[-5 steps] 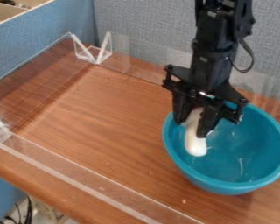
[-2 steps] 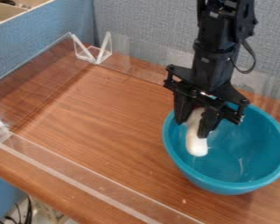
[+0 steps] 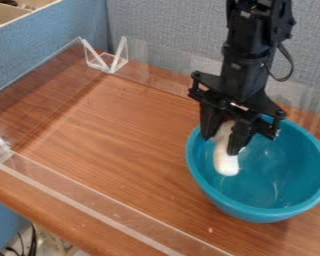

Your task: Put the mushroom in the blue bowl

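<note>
At the right of the frame, the black gripper (image 3: pixel 232 122) grips the pale mushroom (image 3: pixel 226 152) between its fingers, over the left part of the blue bowl (image 3: pixel 263 178), on the wooden table (image 3: pixel 116 145).

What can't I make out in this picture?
- Mushroom's upper part: covered by the gripper in the camera view.
- Whether the mushroom touches the blue bowl's inside: unclear from this angle.
- Robot arm's upper end: cut off by the top edge.
- Cables, lower left: cut off by the bottom edge.
</note>
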`<state>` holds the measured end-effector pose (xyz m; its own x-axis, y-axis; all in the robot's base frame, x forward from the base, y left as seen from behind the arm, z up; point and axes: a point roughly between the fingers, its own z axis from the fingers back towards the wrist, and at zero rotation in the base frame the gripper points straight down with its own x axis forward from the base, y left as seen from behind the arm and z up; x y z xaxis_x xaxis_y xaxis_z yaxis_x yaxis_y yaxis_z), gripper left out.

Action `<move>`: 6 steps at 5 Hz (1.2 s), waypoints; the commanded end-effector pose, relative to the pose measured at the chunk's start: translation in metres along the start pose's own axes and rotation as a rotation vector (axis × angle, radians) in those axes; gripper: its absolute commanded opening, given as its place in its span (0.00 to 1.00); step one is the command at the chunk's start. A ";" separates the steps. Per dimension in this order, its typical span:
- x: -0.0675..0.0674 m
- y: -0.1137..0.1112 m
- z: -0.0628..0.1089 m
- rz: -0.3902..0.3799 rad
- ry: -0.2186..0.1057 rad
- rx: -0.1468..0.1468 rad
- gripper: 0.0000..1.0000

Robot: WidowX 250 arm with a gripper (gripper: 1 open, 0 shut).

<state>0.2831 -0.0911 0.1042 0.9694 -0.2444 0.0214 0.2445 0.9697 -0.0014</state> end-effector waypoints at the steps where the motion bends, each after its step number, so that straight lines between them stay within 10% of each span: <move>1: 0.007 -0.004 0.027 -0.016 -0.101 -0.003 0.00; 2: 0.009 -0.006 0.031 -0.014 -0.118 -0.004 1.00; 6: 0.013 -0.020 0.034 -0.028 -0.155 0.002 1.00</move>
<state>0.2875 -0.1104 0.1237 0.9570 -0.2631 0.1225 0.2642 0.9644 0.0074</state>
